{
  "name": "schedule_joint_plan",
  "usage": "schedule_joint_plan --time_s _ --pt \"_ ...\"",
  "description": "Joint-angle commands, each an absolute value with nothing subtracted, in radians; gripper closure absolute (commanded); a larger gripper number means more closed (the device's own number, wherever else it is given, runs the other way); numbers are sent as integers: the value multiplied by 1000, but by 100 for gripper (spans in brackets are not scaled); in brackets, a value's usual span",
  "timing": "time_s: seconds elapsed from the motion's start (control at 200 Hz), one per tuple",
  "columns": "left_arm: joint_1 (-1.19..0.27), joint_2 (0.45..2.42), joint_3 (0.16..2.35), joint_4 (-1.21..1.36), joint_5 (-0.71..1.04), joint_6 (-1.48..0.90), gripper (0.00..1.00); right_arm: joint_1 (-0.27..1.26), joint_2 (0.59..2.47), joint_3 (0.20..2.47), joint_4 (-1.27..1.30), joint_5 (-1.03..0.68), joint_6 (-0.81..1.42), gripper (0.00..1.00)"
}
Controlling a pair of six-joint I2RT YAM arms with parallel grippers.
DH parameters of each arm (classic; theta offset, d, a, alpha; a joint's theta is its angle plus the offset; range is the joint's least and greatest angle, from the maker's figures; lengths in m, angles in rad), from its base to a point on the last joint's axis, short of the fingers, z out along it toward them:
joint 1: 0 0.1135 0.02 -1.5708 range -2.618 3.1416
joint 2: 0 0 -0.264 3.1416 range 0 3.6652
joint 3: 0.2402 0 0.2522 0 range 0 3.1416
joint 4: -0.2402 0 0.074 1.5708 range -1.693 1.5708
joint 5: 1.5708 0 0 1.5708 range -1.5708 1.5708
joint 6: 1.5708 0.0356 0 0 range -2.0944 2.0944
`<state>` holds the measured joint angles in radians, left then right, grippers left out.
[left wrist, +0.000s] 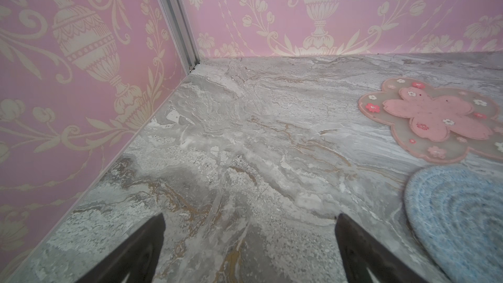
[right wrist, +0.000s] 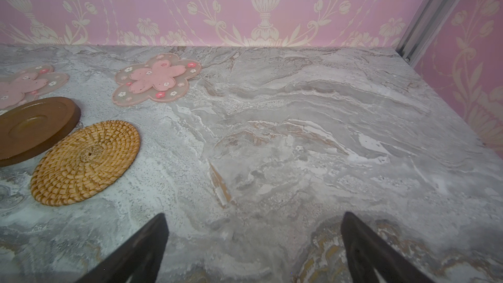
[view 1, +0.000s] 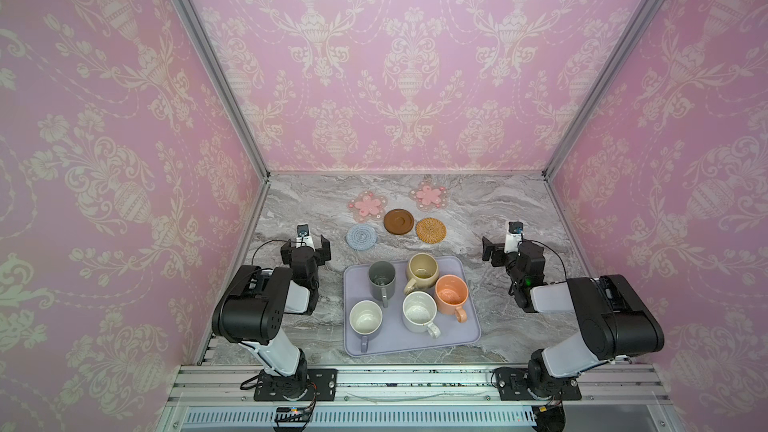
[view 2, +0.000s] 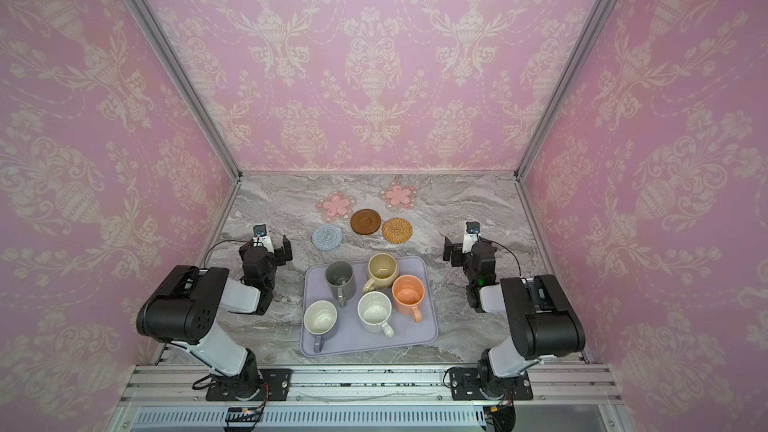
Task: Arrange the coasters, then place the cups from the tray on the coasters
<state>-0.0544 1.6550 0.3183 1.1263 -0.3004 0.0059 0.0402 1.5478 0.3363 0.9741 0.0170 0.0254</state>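
Five coasters lie loosely grouped at the back of the marble table: two pink flower coasters [view 1: 368, 205] [view 1: 428, 196], a brown disc [view 1: 398, 221], a rattan round [view 1: 431, 230] and a blue crocheted round [view 1: 361, 236]. In front of them the lavender-grey tray [view 1: 415, 347] holds the cups: dark grey [view 1: 381, 276], beige [view 1: 422, 268], orange [view 1: 451, 292], white speckled [view 1: 419, 311] and white with a lavender [view 1: 365, 320] handle. My left gripper [view 1: 306, 248] hovers left of the blue coaster [left wrist: 457, 219], open and empty [left wrist: 250, 216]. To the right of the rattan coaster [right wrist: 84, 161], my right gripper [view 1: 509, 249] is open over bare table [right wrist: 254, 215].
Pink patterned walls close in the table on the left, back and right, with aluminium posts [view 1: 216, 68] in the back corners. Bare marble [left wrist: 245, 132] lies ahead of the left gripper, and more [right wrist: 313, 132] ahead of the right. A metal rail [view 1: 415, 380] runs along the front.
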Motion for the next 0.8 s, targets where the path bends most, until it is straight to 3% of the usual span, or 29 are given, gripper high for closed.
schedule_joint_plan --time_s 0.0,0.315,0.465,0.64,0.796 --pt "-39 1649 331 1092 -293 0 1 29 1544 359 956 -3 17 0" --pt "-37 1633 335 1072 -305 0 1 24 1541 367 937 52 43 0" --pt "-38 1497 375 871 -293 4 1 23 1486 379 872 95 58 0" --pt "-38 1379 526 497 -330 -67 1 25 1368 498 528 124 81 4" --pt "-38 1356 584 427 -306 -148 1 36 1289 547 437 118 69 4"
